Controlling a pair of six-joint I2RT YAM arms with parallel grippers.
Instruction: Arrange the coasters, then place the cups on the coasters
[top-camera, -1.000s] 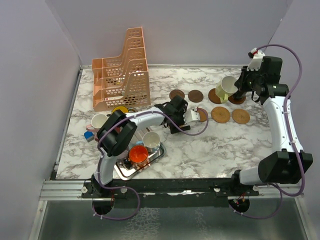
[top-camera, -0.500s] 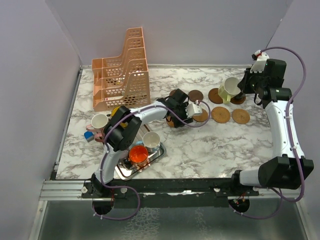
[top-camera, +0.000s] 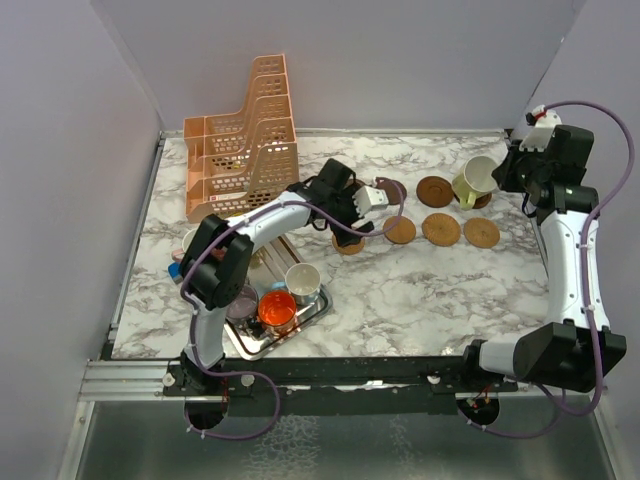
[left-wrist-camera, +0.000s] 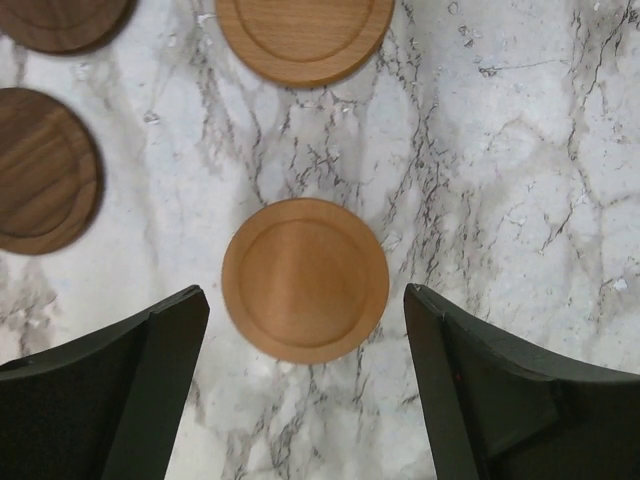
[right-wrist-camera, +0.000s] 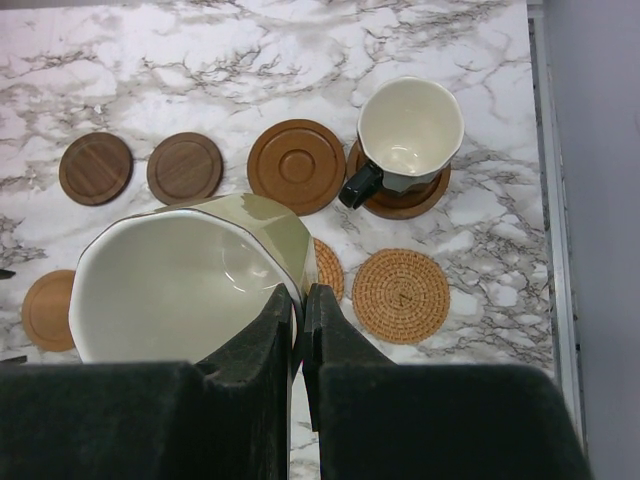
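Two shifts: left fingers (left-wrist-camera: 120, 390) rose and now stand wide apart, empty, straddling the light tan round wooden coaster (left-wrist-camera: 305, 280) lying flat on the marble bench (left-wrist-camera: 500, 150). Right fingers (right-wrist-camera: 345, 350), clamped on the wall of the pale yellow ceramic cup (right-wrist-camera: 180, 285), carried it right, maybe toward a free coaster

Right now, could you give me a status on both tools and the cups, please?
Left tool open above tan coaster, empty. Right tool shut on pale yellow cup, rim grip, aloft. Dark-handled cup seated on dark coaster. Nothing seen in the way.
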